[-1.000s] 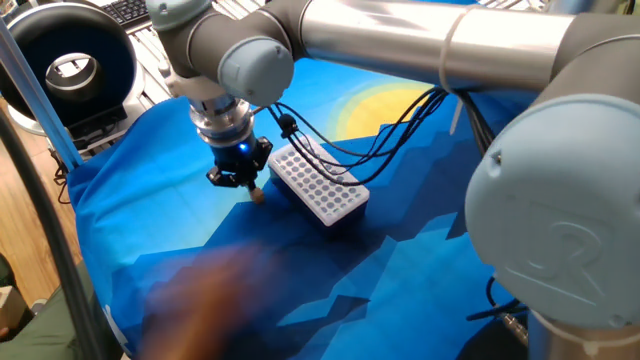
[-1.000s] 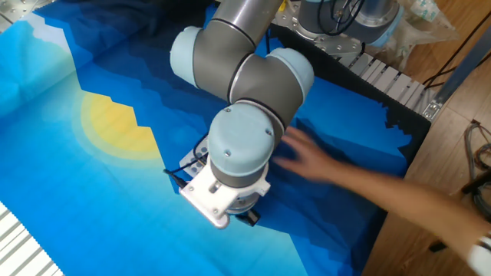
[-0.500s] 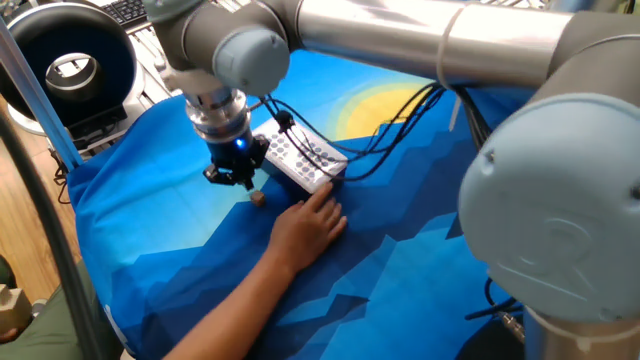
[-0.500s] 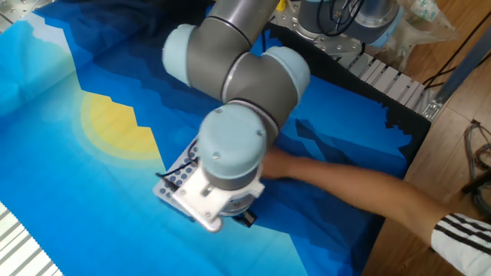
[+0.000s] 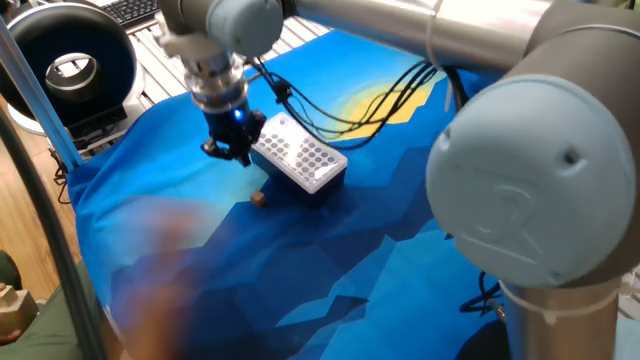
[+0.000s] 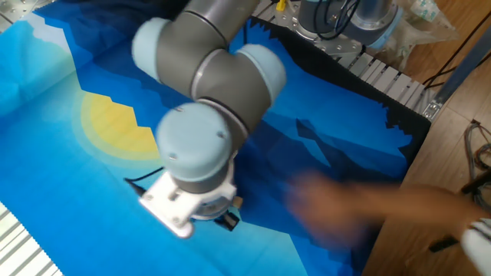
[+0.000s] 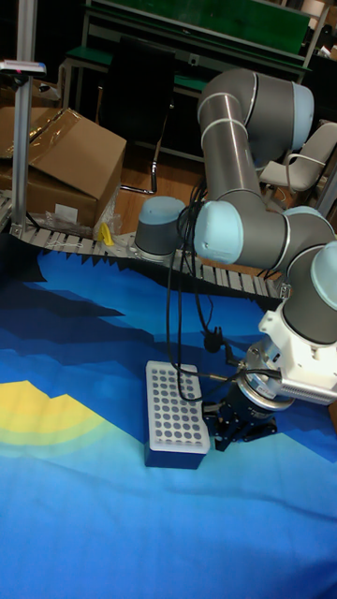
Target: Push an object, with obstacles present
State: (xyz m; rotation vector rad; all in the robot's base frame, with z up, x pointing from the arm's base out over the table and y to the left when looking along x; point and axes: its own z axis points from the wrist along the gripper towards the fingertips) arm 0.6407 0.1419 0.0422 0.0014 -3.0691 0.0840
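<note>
The object, a tiny tan cube (image 5: 259, 198), lies on the blue cloth just in front of the obstacle. That obstacle is a box (image 5: 298, 160) with a white holed top and dark blue sides, also seen in the tall fixed view (image 7: 175, 426). My gripper (image 5: 232, 152) hangs at the box's left end, behind the cube and apart from it. Its black fingers look shut with nothing between them. In the tall fixed view the gripper (image 7: 241, 429) sits right beside the box and the cube is hidden. In the other fixed view my wrist covers the box.
A blurred human hand (image 5: 165, 265) is over the cloth's near left part, and the same hand (image 6: 345, 211) shows by the table's right side. A black ring-shaped device (image 5: 68, 60) stands off the cloth's back left corner. A cardboard box (image 7: 65, 164) stands behind the table.
A person's hand came in, shoved the box back and to the left, and is still over the cloth. My gripper moved back and away from the cube, which stayed where it was.
</note>
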